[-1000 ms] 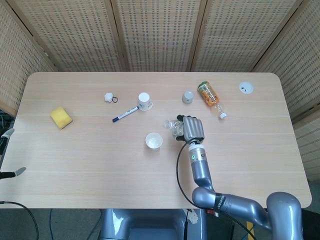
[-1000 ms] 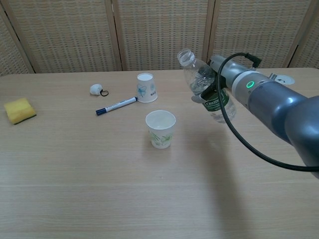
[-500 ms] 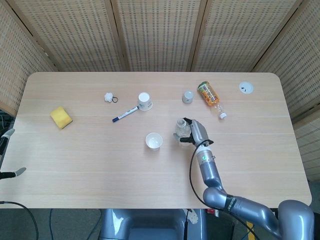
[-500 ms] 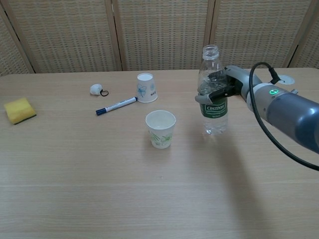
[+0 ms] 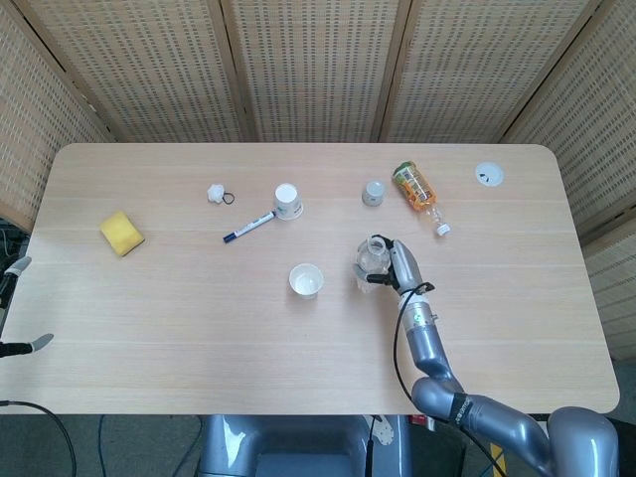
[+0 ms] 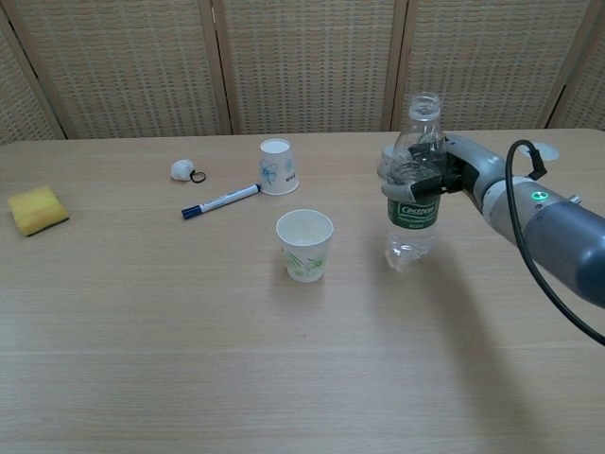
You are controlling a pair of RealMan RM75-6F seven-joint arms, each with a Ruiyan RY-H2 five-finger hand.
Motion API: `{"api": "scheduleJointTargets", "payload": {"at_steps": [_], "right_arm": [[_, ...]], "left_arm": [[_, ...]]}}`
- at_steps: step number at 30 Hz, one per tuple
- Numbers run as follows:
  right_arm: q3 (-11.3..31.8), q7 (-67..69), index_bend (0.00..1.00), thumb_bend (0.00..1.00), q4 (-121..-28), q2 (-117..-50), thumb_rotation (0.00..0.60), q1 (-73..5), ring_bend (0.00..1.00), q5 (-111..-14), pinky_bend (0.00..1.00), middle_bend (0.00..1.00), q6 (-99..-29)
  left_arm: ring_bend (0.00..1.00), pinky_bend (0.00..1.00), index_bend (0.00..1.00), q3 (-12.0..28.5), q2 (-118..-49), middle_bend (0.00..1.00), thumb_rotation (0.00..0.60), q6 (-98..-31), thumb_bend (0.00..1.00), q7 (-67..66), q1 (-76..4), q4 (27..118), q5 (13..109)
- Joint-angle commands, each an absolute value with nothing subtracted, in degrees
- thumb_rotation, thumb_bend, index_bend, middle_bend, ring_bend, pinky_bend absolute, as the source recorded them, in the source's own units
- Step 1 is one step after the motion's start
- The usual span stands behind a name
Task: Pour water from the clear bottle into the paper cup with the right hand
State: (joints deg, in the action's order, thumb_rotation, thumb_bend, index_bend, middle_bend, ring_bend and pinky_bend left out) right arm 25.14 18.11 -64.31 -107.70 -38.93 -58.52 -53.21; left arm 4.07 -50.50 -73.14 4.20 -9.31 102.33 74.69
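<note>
Right hand [image 6: 452, 173], one: grasping the clear bottle [image 6: 413, 180] around its upper body, fingers wrapped above the green label. The same hand shows in the head view [image 5: 400, 265], forearm running back toward the table's near edge.

Clear bottle, one: upright, uncapped, within the right hand's grasp; its base is at or just above the table [image 6: 189, 359], and contact cannot be told. Little liquid is visible inside.

Paper cup [image 6: 304, 245], one upright: stands open-mouthed to the left of the right hand, near but apart from the bottle; seen from above at [image 5: 306, 281]. Contents cannot be told.

Second paper cup [image 6: 277, 166], one, inverted: farther from the hand, beyond and left of the upright cup.

Marker pen [image 6: 221, 201], one: lies flat just beside the inverted cup, on the side away from the hand, blue cap end pointing away.

Small white object with a dark ring [image 6: 182, 171], one: past the pen, well apart from the hand.

Yellow sponge [image 6: 37, 209], one: farthest left of the hand, near the table's edge.

Small grey-white cap-like item [image 5: 373, 193], one: just beyond the hand, toward the far side of the table.

Orange-labelled bottle [image 5: 417, 193], one: lying on its side beyond and slightly right of the hand.

White round disc [image 5: 488, 175], one: at the far right corner.

Left hand: two fingertips only at the left edge of the head view [image 5: 25, 303]; apart, holding nothing.
</note>
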Motion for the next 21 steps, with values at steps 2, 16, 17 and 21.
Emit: {"api": "scheduleJointTargets", "payload": {"at_steps": [2, 16, 17, 21], "right_arm": [[25.18, 18.68, 0.54, 0.63, -62.95, -108.55, 0.600, -38.94, 0.46, -58.68, 0.38, 0.52, -53.68], [24.00, 23.95, 0.35, 0.16, -61.63, -106.70, 0.600, -38.44, 0.17, -60.71, 0.27, 0.25, -49.51], [23.90, 24.16, 0.33, 0.14, -61.65, -106.65, 0.600, -38.37, 0.15, -60.96, 0.26, 0.23, -49.59], [22.85, 25.85, 0.15, 0.02, -62.23, -105.78, 0.600, -37.91, 0.03, -63.41, 0.20, 0.08, -50.02]], "left_arm": [[0.00, 0.00, 0.00, 4.12, -50.52, 0.00, 0.600, -73.02, 0.07, 4.27, -9.35, 102.24, 74.49], [0.00, 0.00, 0.00, 4.07, -50.58, 0.00, 0.600, -72.93, 0.07, 4.21, -9.40, 102.20, 74.48], [0.00, 0.00, 0.00, 4.06, -50.60, 0.00, 0.600, -72.88, 0.07, 4.17, -9.43, 102.18, 74.45], [0.00, 0.00, 0.00, 4.02, -50.65, 0.00, 0.600, -72.81, 0.07, 3.82, -9.53, 102.29, 74.54]]}}
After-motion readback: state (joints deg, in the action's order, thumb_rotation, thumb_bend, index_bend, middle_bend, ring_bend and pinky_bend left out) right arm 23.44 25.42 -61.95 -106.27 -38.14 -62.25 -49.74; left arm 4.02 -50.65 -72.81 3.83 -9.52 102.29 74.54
